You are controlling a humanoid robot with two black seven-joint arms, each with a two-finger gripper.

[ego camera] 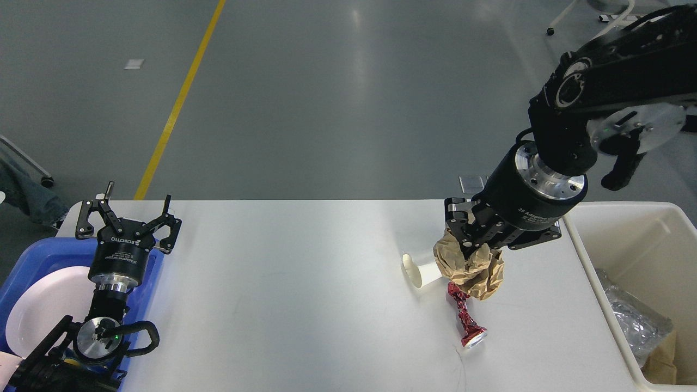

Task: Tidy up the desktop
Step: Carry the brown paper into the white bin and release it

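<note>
Head view. The bench (305, 305), the white desktop to be tidied, is filling the lower half of the view, and all positions below are being given relative to it.

The right gripper (469, 246) is hanging above the right part of the bench, its fingers closed on a crumpled brown paper wad (471, 268). The wad is being held clear of the bench surface, short of the cream bin (642, 228) that is standing just off the bench's right edge. The bin is already holding some clear plastic wrap (631, 321) and a brown scrap (661, 356).

Two items are lying on the right part of the bench, directly under and beside the held wad: a white paper cup (418, 270) on its side, and a crushed red can (464, 318) nearer the front edge.

The left gripper (128, 220) is standing idle over the bench's left end, fingers spread wide and holding nothing. Below it, a blue tray (32, 256) at the bench's left edge is carrying a white plate (43, 310).

Assessment: the task is appearing partly done. Some waste is in the bin and one piece is in hand. Remaining, by judgement: depositing the wad, then clearing the cup and the can.
</note>
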